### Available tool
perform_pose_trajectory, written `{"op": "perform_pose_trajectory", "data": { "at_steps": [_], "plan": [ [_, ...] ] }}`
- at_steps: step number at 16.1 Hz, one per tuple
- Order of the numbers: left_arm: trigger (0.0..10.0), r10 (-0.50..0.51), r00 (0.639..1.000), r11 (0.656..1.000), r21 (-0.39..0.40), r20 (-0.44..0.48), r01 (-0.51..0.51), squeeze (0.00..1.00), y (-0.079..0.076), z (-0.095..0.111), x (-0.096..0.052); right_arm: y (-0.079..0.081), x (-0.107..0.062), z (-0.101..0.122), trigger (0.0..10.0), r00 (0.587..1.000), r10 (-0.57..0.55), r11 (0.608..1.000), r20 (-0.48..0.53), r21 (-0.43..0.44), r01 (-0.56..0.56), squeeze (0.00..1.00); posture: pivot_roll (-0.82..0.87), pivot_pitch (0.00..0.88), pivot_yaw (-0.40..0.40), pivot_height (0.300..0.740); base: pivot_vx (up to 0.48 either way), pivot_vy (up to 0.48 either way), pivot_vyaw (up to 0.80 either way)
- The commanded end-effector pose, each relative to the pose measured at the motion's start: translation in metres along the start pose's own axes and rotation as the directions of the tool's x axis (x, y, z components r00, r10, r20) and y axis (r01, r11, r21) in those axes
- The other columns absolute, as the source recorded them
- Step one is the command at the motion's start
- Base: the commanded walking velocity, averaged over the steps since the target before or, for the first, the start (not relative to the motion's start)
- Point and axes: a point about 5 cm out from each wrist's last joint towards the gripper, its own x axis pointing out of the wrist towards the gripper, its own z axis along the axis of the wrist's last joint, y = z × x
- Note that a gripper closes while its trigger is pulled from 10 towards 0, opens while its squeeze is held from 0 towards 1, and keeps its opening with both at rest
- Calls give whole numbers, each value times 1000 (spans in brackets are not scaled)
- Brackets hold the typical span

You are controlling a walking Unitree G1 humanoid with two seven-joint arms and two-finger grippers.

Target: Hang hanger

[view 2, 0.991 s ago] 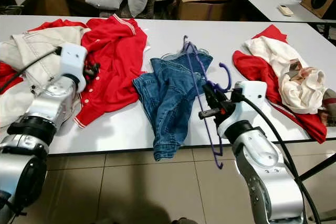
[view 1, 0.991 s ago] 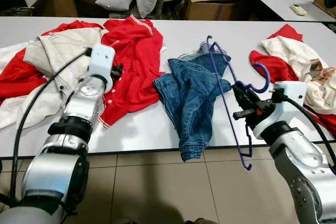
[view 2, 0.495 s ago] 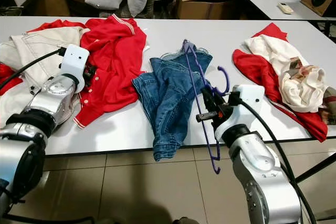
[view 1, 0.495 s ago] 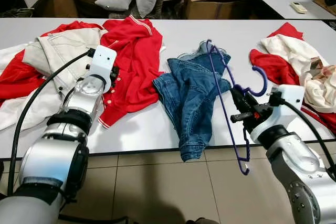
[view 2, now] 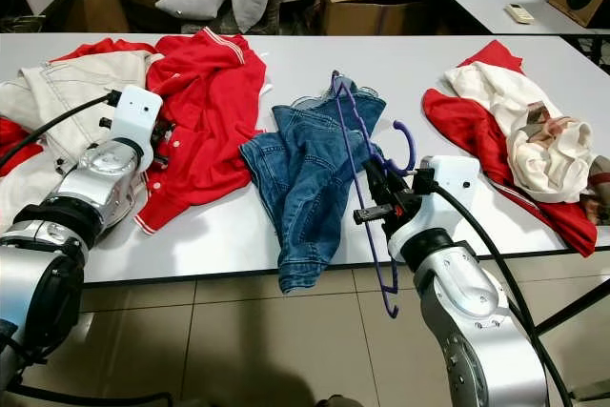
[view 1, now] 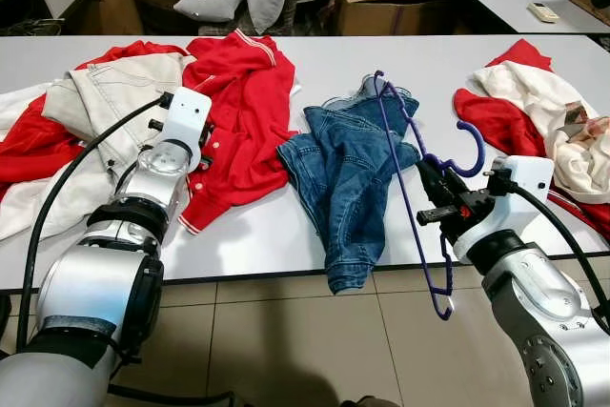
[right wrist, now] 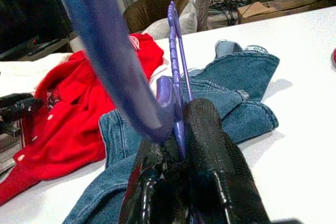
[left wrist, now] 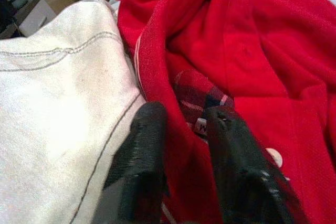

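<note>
From the head cameras, a long white table (view 1: 315,226) carries heaps of clothing: a red jacket (view 1: 243,102) lying partly over a cream denim jacket (view 1: 105,92) on the robot's left, a blue denim garment (view 1: 353,169) in the middle with one end hanging off the near edge, and a red and cream pile (view 1: 534,107) on the right. The right gripper (view 1: 431,186) is clamped on a purple hanger (view 1: 405,188) just below its hook, holding it upright beside the denim, with the lower corner hanging past the table edge above the tiled floor (view 1: 286,340). The left gripper (view 1: 205,145) hovers above the red jacket. Its wrist camera shows the two black fingers (left wrist: 142,166) a little apart, gripping nothing, tips at the jacket's collar by the cream denim seam. The right wrist camera shows the fingers (right wrist: 210,156) pressed tight on the hanger's purple stem (right wrist: 176,77), with the denim garment and red jacket beyond on the tabletop.
</note>
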Motion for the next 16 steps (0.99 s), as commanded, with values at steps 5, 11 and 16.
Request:
{"op": "perform_pose_trajectory", "data": {
  "at_steps": [5,11,16],
  "plan": [
    [0,-1,1000,1000,-15,-22,0,0,-3,-2,0,6,-5,2,10000,1000,17,1000,-4,-4,-17,0,-191,0,29,740,0,0,0],
    [0,-26,1000,999,-31,-16,25,0,-7,-1,0,7,-5,2,10000,1000,26,1000,-11,-8,-26,0,-196,0,31,740,0,0,0],
    [0,-34,999,995,-93,11,34,0,-4,3,1,9,-5,7,10000,997,71,997,22,-27,-71,0,-191,0,42,740,0,0,0]
  ]
}}
